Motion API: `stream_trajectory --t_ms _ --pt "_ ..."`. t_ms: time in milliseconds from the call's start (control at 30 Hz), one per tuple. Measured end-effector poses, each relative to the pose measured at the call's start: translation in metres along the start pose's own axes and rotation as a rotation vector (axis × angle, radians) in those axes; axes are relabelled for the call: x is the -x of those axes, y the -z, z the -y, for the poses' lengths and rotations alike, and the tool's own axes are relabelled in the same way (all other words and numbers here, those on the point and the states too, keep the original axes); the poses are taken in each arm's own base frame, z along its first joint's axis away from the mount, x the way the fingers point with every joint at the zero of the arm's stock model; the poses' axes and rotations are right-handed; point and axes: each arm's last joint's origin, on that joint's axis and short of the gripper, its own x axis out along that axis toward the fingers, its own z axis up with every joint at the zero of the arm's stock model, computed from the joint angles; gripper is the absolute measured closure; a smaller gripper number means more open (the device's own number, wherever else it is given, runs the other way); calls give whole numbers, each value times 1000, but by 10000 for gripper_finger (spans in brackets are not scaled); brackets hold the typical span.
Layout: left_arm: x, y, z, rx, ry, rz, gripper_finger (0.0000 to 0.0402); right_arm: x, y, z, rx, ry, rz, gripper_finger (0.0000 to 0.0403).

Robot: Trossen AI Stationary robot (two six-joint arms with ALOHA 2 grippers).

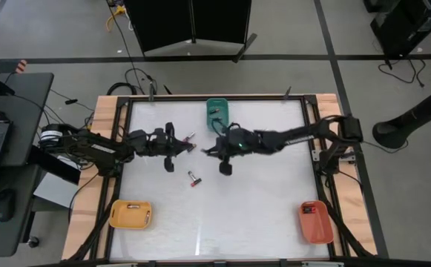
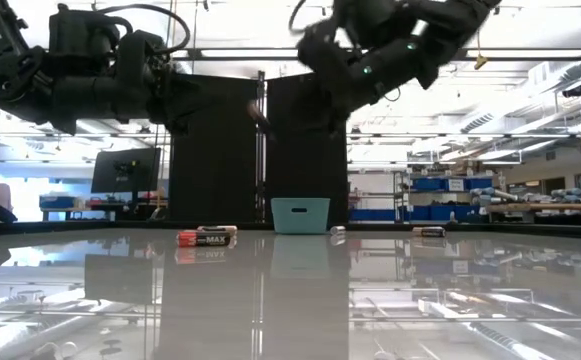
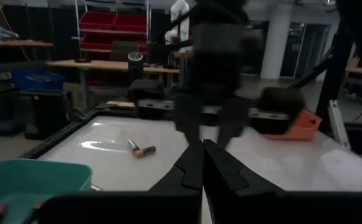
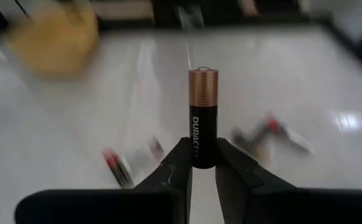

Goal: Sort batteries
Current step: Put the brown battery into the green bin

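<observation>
A black battery with a copper end (image 4: 204, 112) sticks out from my right gripper (image 4: 204, 163), which is shut on it above the table's middle (image 1: 207, 151). My left gripper (image 3: 202, 163) is shut on nothing and hovers level just left of it (image 1: 187, 145). Two batteries (image 1: 194, 179) lie on the table near the middle, and show side by side in the low view (image 2: 207, 237). Another battery (image 1: 189, 137) lies by the left gripper. More batteries (image 2: 429, 231) lie farther off. My right gripper pinches the battery's black end (image 4: 204, 158) between its two fingertips. The battery points out along the fingers, copper end away from the gripper. The fingers come from the table's right, slanting down. The battery is clear of the table.
A teal tray (image 1: 217, 111) stands at the far edge behind both grippers. A yellow tray (image 1: 130, 214) sits at the near left and an orange tray (image 1: 315, 221) at the near right. The two grippers are close together.
</observation>
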Motion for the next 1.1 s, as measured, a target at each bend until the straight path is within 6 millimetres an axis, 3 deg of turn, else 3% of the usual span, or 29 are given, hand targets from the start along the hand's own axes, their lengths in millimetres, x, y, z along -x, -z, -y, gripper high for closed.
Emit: stream_trajectory --t_ms 100,200,433,567,733,933,1100 --pt "-4 -5 0 6 10 18 384 2 0 -11 -1 -9 162 347" --pt "-9 -10 3 9 31 33 366 4 2 -13 2 68 213 347" --pt "-23 -24 5 -6 18 67 297 5 5 23 -37 216 187 347" --pt "-26 -27 5 -9 -6 73 262 8 -1 64 -59 301 97 347" --pt "-27 -27 4 -6 -12 70 250 9 -6 123 -61 392 -171 347" --pt "-27 -26 4 -2 -29 55 249 -9 -4 178 -71 329 -423 347" --pt "-27 -24 4 6 -32 39 249 -30 -4 207 -65 274 -610 347"
